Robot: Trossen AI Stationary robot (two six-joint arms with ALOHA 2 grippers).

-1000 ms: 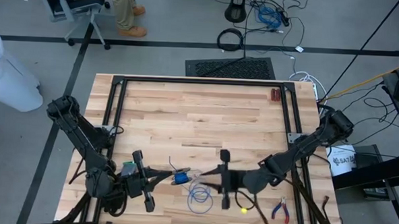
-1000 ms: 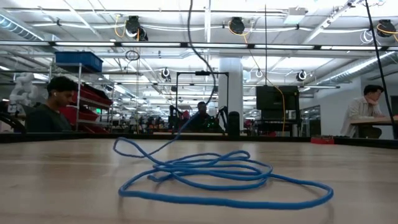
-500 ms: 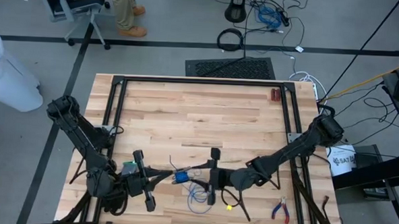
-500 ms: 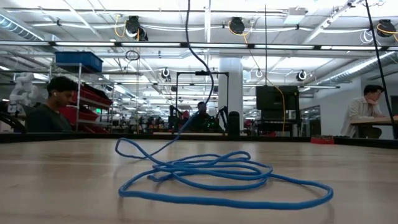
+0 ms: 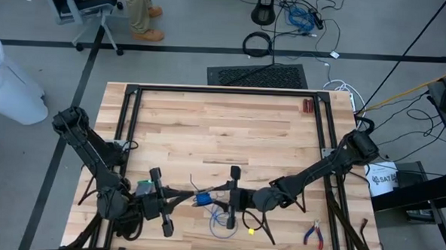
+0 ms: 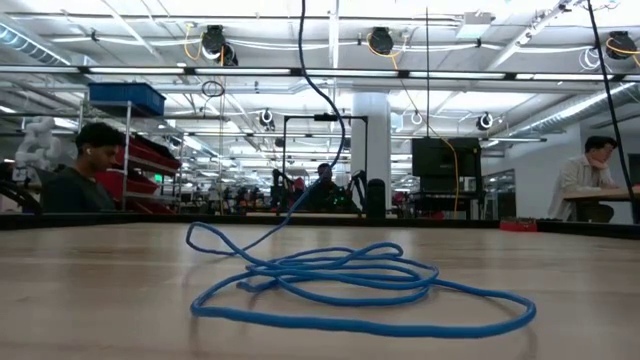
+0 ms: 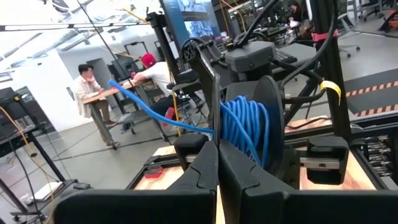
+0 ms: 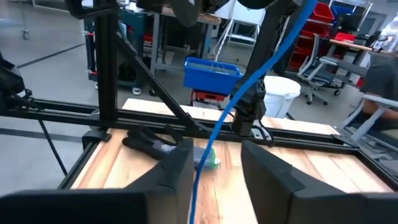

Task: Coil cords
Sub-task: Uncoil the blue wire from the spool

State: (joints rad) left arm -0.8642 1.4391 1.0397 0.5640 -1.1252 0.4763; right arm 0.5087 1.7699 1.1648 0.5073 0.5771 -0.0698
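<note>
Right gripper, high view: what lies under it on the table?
Loose loops of the blue cord lie on the table beneath the right gripper; the cord directly under its fingers is covered.

The high camera looks straight down on my whole table point(image 5: 223, 132). The low camera sits at tabletop height, close to the blue cord point(image 6: 340, 285), facing the room. Each wrist camera looks forward past its own fingers. All four views share the cord near the table's front edge.
</note>
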